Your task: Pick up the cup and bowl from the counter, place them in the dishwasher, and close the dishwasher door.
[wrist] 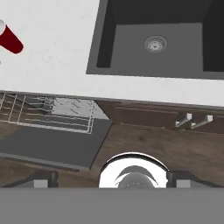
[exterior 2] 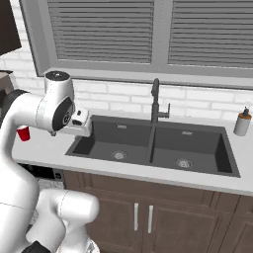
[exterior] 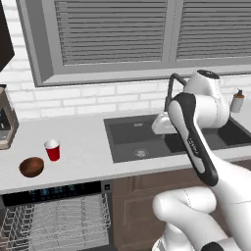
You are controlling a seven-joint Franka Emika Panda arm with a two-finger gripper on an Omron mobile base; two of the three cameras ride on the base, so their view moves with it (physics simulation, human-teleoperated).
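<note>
Bowl [exterior: 32,166]: dark brown, wood-like, upright near the counter's front edge at far left, just beside the cup. Likely stiff and light; best taken by pinching one rim wall.
Cup [exterior: 52,149]: red, white rim, upright on the counter [exterior: 83,147], apart from the bowl. Probably thin-walled and very light, easy to tip or crush; grip mid-body gently.
Dishwasher [exterior: 54,218]: below both items, door [wrist: 57,146] dropped open, pale wire rack [exterior: 59,220] pulled out and bare.
Sink [exterior: 142,137]: dark basin right of the cup, with a faucet [exterior 2: 155,101] behind.
Gripper [wrist: 111,178]: over the sink's left edge, jaws spread wide, holding nothing.
Soap dispenser [exterior 2: 242,121]: far right, out of the way.
</note>
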